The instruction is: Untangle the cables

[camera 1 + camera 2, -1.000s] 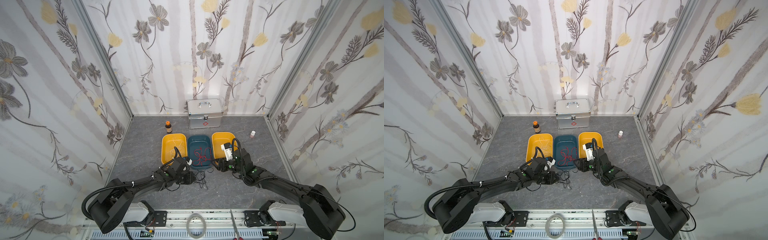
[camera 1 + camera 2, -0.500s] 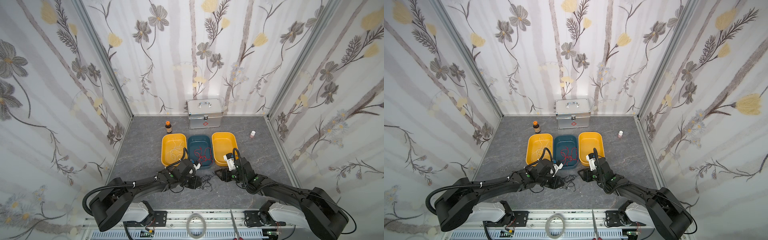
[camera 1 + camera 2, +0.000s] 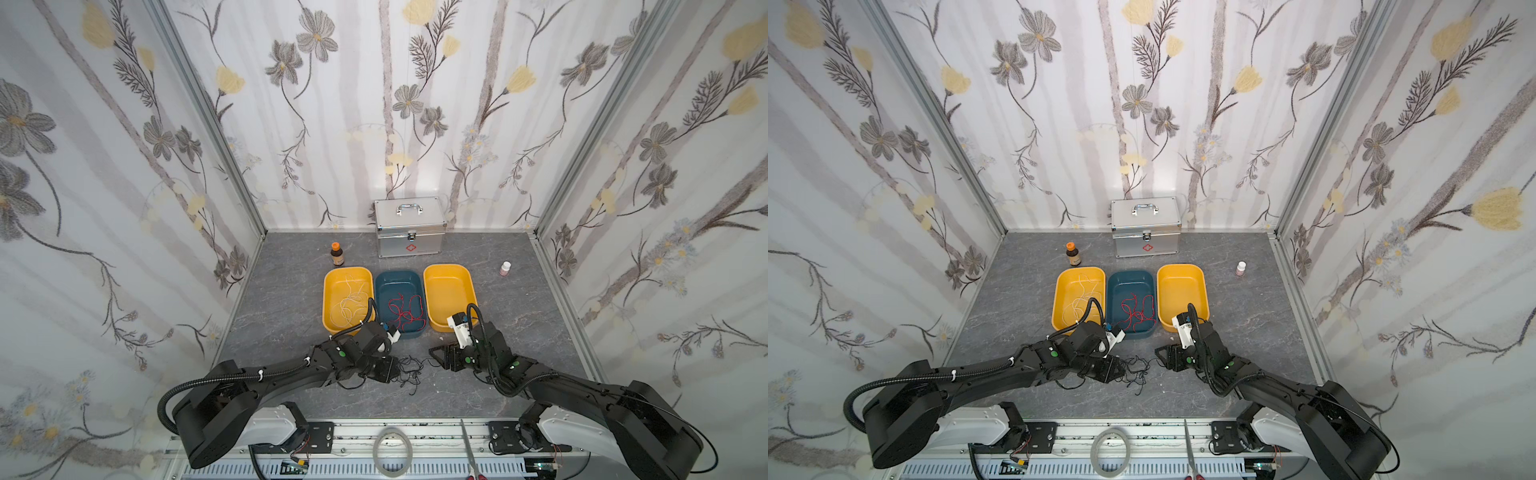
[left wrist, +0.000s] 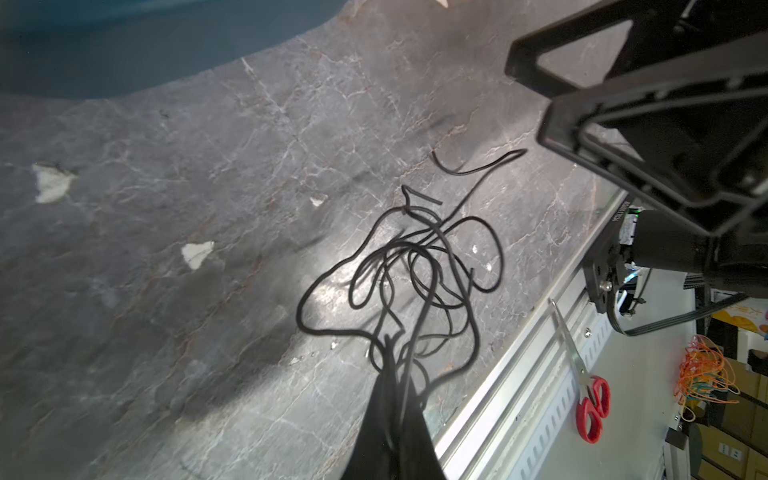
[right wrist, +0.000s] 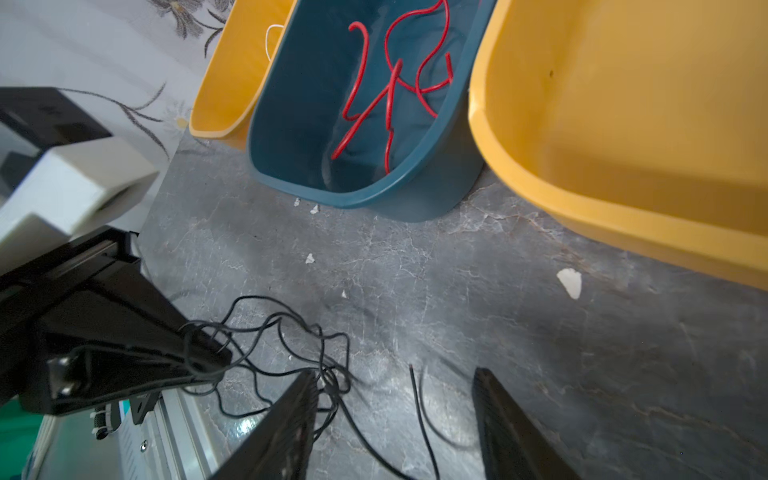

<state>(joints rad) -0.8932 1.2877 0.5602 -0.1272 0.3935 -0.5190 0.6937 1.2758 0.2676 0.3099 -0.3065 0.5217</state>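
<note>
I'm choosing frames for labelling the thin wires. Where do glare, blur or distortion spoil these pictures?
Left wrist view: glare whitens the table under the black cables; the teal bin is smeared. Right wrist view: the yellow bin looks soft, the red cable is readable. Both top views: even light, walls bowed by the lens.

**Unseen Parts**

Swallowed inside the clamped left gripper (image 4: 390,365): the pinched stretch of tangled thin black cables (image 4: 432,282). Too fine to trace singly in both top views. Cropped at a top view's lower edge: red-handled steel scissors (image 3: 467,444). Cropped at wrist-view edges: wide yellow plastic tub (image 5: 623,124), blurred dark teal plastic tub (image 4: 124,41).
</note>
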